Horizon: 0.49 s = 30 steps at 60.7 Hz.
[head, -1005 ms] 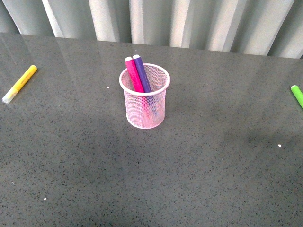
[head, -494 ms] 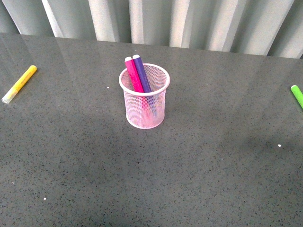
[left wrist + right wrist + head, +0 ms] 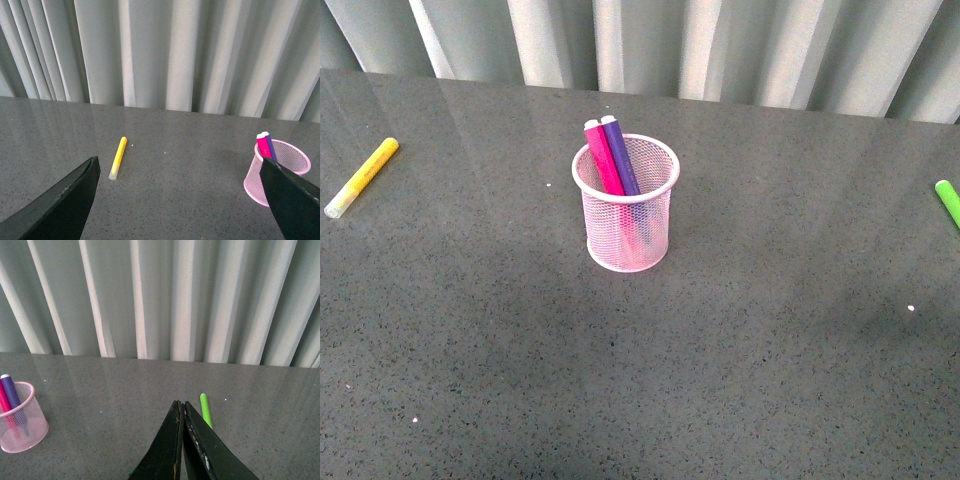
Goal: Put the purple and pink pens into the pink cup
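Glossy pink pen (image 3: 603, 158) and purple pen (image 3: 621, 156) lean inside the wire-mesh pink cup (image 3: 626, 232); left gripper (image 3: 180, 200) spread, right gripper (image 3: 182, 412) clenched empty.

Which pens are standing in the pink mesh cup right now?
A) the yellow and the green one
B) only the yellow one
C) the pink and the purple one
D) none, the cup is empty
C: the pink pen and the purple pen lean side by side inside the pink cup, while the yellow marker and the green marker lie on the table, far off to either side.
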Each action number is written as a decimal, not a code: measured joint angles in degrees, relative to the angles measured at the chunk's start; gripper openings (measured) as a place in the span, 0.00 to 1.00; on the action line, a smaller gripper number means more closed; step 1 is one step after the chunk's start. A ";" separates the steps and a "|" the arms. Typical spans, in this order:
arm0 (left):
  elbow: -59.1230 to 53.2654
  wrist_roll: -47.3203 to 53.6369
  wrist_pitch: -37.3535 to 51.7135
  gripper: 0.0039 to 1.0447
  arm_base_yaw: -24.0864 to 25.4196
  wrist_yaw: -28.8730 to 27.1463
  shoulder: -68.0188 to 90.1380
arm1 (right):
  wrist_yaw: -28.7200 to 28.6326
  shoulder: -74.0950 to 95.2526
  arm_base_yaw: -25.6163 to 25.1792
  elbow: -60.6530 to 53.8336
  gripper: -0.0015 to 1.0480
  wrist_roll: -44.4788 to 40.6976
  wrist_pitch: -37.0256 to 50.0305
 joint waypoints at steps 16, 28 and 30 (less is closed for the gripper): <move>0.00 0.02 0.00 0.94 0.00 0.02 -0.04 | -0.02 -0.92 0.00 0.00 0.03 0.00 -0.33; 0.00 0.00 0.00 0.94 0.00 0.02 -0.04 | -0.02 -0.92 0.00 0.00 0.19 -0.02 -0.33; 0.00 0.00 0.00 0.94 0.00 0.02 -0.04 | -0.02 -0.92 0.00 0.00 0.24 -0.02 -0.33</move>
